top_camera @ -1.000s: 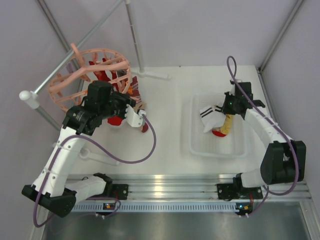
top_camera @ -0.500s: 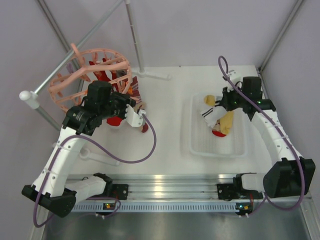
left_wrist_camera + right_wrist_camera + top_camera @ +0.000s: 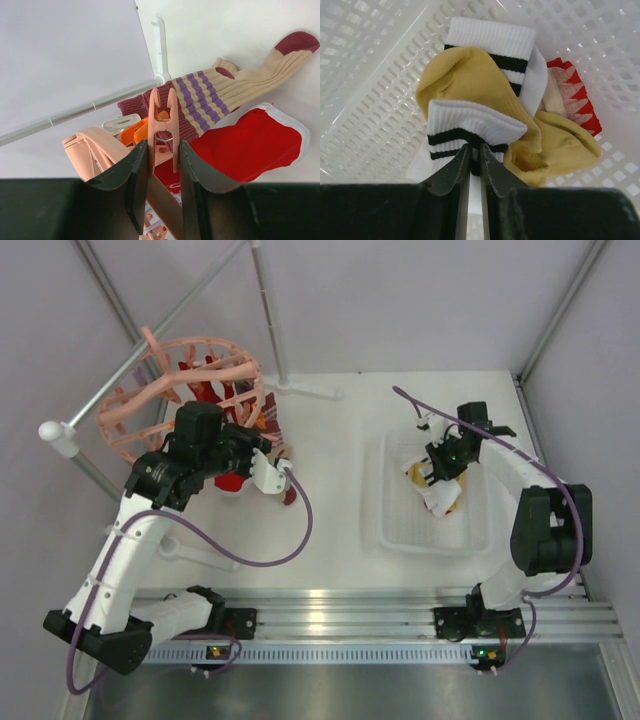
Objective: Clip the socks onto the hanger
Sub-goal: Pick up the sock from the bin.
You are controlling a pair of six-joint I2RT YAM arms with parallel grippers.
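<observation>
The peach-pink hanger (image 3: 150, 390) hangs at the far left from the grey rail. My left gripper (image 3: 258, 455) is beside it, shut on one of its peach clips (image 3: 162, 125); the jaws press the clip's two legs. Behind the clip hang a beige sock with purple stripes (image 3: 220, 90) and a red sock (image 3: 240, 145). My right gripper (image 3: 437, 465) is over the white basket (image 3: 400, 530), shut on the cuff of a white sock with black stripes (image 3: 470, 122). A mustard yellow sock (image 3: 470, 80) and a red-and-beige patterned sock (image 3: 570, 90) lie bunched against it.
The grey rail (image 3: 130, 365) runs diagonally at the left with a white end knob (image 3: 55, 435). A vertical stand pole (image 3: 268, 310) rises at the back centre. An orange clip (image 3: 137, 131) sits left of the held clip. The basket's mesh wall (image 3: 370, 75) surrounds the sock pile.
My right gripper has swung left and nearer over the basket, holding the white striped sock; the sock pile has bunched up under it. The left arm has not moved.
</observation>
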